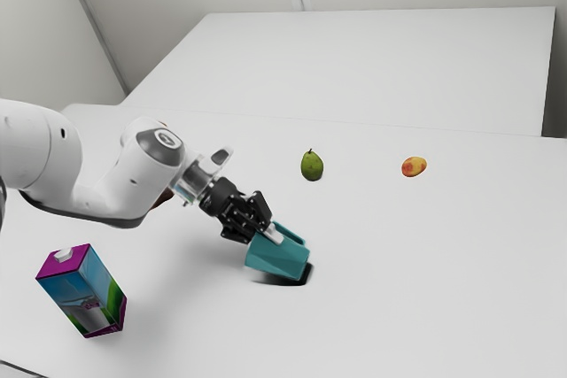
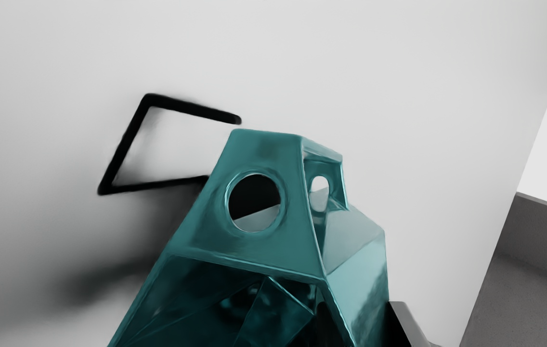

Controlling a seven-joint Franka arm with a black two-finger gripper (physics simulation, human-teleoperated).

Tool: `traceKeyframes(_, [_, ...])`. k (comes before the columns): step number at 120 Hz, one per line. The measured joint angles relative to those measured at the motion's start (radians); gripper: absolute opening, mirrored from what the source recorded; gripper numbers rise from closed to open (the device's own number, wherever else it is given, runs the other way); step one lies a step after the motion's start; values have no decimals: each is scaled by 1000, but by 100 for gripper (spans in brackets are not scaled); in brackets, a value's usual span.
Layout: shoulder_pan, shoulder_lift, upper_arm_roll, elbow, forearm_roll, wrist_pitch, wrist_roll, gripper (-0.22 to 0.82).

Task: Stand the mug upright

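The table point(image 1: 399, 298) is white, flat and smooth. Well apart from the claw point(image 1: 267, 231), on the exterior view's left, a juice box point(image 1: 82, 291) stands up, blue with a purple top. A green pear point(image 1: 312, 166) sits near the claw, past it and a bit to the exterior view's right. A yellow and red fruit point(image 1: 414, 166) lies well apart from the claw, farther to the exterior view's right. A reddish-brown thing point(image 1: 163, 198) is back from the claw, mostly hidden by the arm point(image 1: 115, 185). A dark shadow point(image 1: 306, 276) falls just beside the claw.
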Motion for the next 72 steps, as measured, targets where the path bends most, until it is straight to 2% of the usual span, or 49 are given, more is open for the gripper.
traceKeyframes(20, [-13, -16, 0, 2, -2, 1, 14, -12])
traceKeyframes(47, [-19, -52, 7, 4, 46, 12, 23, -16])
traceKeyframes(72, [-52, -92, 24, 8, 193, 91, 23, -17])
